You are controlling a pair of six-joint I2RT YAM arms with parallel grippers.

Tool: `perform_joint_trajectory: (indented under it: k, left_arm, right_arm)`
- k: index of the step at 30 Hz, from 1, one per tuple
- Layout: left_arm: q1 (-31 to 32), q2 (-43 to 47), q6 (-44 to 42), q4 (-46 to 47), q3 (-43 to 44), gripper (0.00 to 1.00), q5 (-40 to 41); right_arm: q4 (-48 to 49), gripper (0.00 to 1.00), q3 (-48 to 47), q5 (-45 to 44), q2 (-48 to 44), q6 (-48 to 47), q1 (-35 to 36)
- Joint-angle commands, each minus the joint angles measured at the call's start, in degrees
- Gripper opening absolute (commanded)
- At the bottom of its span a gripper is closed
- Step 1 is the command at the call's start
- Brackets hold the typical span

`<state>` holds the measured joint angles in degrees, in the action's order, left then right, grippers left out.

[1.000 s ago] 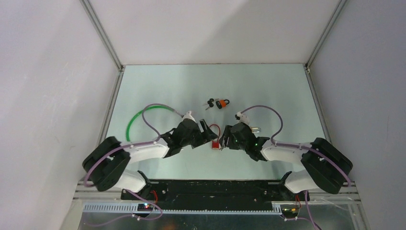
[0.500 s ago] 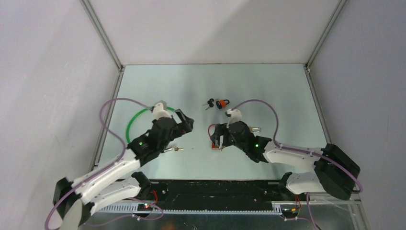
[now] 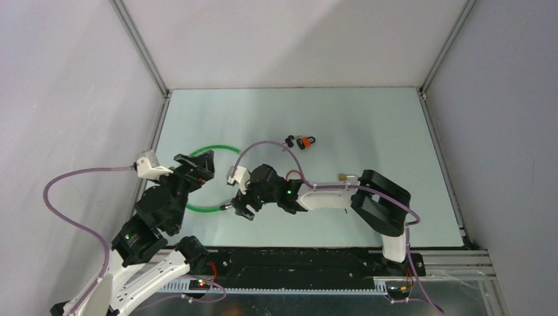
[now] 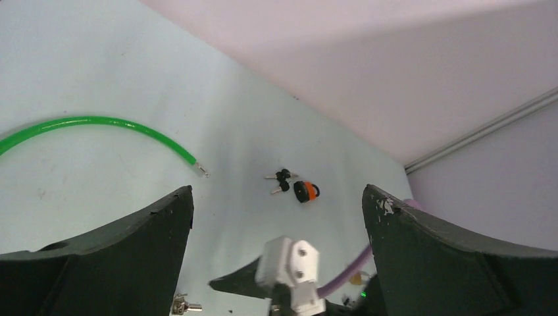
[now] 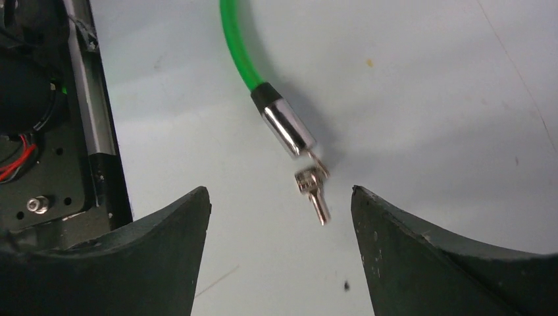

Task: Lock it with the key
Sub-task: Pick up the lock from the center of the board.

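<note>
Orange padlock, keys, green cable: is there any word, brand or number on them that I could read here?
No text can be read in any view.
orange padlock: too small to show any marking.
keys: too small to tell.
metal tip of the green cable: bare and slightly blurred, no lettering visible.

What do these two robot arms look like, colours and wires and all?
The left arm and right arm share white links and bulky black joints. A purple cable loops along each. Their fingers are dark, curved wedges; a small green light glows on each.
</note>
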<state>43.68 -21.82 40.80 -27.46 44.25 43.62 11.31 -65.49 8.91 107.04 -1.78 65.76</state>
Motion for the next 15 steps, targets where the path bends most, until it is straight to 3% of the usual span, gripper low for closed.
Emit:
perform_joint_trajectory:
  k: [1,10,15]
  left_arm:
    - [-0.25,1.83,-1.73,-2.71,2.12,1.00,1.64]
    - [-0.21,2.98,-2.39,-4.48,4.12,1.00,0.38]
    - [-0.26,3.48,-2.80,-4.97,4.57,1.00,0.32]
  right_arm:
    - [-1.87,0.81,-8.01,9.31,5.45,-12.61,-0.20]
    - [-13.55,0.77,-23.81,14.37,18.62,-23.97,-0.15]
    - [-16.58,0.65,-29.27,12.50,22.92,-24.91,0.47]
